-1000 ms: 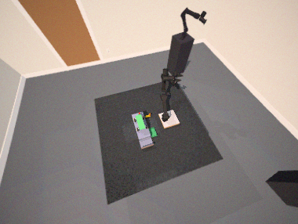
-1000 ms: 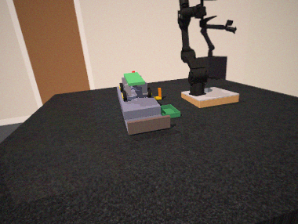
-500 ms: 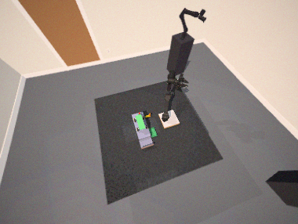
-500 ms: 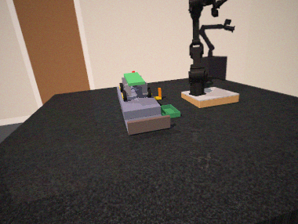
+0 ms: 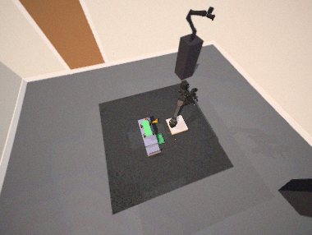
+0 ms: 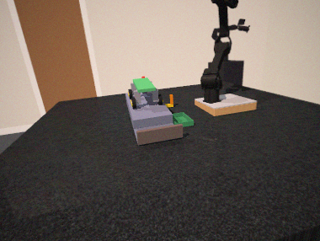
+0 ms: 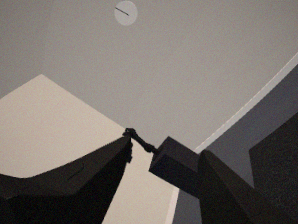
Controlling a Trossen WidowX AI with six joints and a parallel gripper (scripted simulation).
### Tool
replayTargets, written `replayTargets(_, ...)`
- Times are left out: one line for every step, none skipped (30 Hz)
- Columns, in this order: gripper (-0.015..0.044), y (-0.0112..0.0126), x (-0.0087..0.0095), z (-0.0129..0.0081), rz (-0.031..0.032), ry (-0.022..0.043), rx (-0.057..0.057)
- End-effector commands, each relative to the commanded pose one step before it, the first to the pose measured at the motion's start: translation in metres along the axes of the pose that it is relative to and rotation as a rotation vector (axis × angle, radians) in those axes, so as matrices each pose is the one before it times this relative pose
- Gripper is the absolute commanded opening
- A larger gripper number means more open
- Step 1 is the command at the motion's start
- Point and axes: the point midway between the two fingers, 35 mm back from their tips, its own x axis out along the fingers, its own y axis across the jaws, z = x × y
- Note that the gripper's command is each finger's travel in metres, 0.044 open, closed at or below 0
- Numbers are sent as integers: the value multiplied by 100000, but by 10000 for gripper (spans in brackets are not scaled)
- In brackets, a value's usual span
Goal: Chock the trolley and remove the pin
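Observation:
The trolley (image 5: 146, 129) (image 6: 144, 85), grey with a green top, stands at the upper end of the grey ramp (image 5: 151, 145) (image 6: 149, 119). The red-headed stop pin (image 6: 143, 77) shows just behind it. The yellow chock with its orange handle (image 5: 154, 120) (image 6: 170, 101) stands beside the ramp, next to the trolley's wheels; whether it touches a wheel is too small to tell. The green tray (image 5: 161, 139) (image 6: 184, 120) lies against the ramp's lower side. My gripper (image 5: 193, 96) (image 6: 242, 26) (image 7: 165, 151) is raised high above the arm's base, far from the trolley. Its fingers stand partly apart with nothing between them.
The arm's base stands on a white and tan slab (image 5: 178, 128) (image 6: 227, 105). A dark pillar (image 5: 189, 55) (image 6: 232, 73) with a camera arm stands behind it. The slab and the ramp rest on a dark tabletop (image 5: 123, 185). A dark box (image 5: 300, 195) lies at the far right.

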Motion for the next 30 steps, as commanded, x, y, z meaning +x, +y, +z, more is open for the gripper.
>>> replayTargets(190, -2353, 2037, 3816, -11190, -10477, -10117)
replayTargets(190, -692, 563, 846, -3187, -2498, -2912)
replayTargets(190, -729, 556, 808, -3298, -2334, -2900)
replayTargets(190, -764, 549, 769, -3400, -2164, -2887)
replayTargets(190, -798, 542, 728, -3493, -1988, -2874)
replayTargets(190, -829, 536, 686, -3577, -1806, -2859)
replayTargets(190, -859, 529, 642, -3651, -1620, -2845)
replayTargets(190, -886, 523, 597, -3715, -1429, -2829)
replayTargets(190, -912, 517, 551, -3769, -1234, -2813)
replayTargets(190, -935, 511, 504, -3812, -1036, -2797)
replayTargets(190, -956, 506, 455, -3845, -836, -2780)
replayTargets(190, -975, 500, 406, -3866, -633, -2763)
replayTargets(190, -991, 495, 356, -3876, -428, -2745)
replayTargets(190, -1005, 490, 304, -3875, -223, -2728)
replayTargets(190, -1016, 486, 253, -3862, -17, -2710)
replayTargets(190, -1024, 482, 200, -3838, 189, -2692)
replayTargets(190, -1030, 477, 147, -3801, 393, -2675)
replayTargets(190, -1033, 474, 94, -3753, 596, -2657)
replayTargets(190, -1034, 470, 41, -3694, 796, -2640)
replayTargets(190, -1031, 467, -13, -3623, 993, -2622)
replayTargets(190, -1026, 464, -66, -3540, 1186, -2605)
replayTargets(190, -1018, 461, -119, -3446, 1374, -2588)
replayTargets(190, -1007, 459, -172, -3341, 1557, -2571)
replayTargets(190, -994, 457, -224, -3226, 1735, -2555)
replayTargets(190, -977, 455, -275, -3099, 1905, -2540)
replayTargets(190, -958, 454, -325, -2963, 2068, -2524)
replayTargets(190, -936, 453, -375, -2817, 2224, -2510)
replayTargets(190, -911, 452, -423, -2661, 2370, -2496)
replayTargets(190, -883, 452, -470, -2496, 2507, -2483)
replayTargets(190, -853, 452, -515, -2324, 2635, -2471)
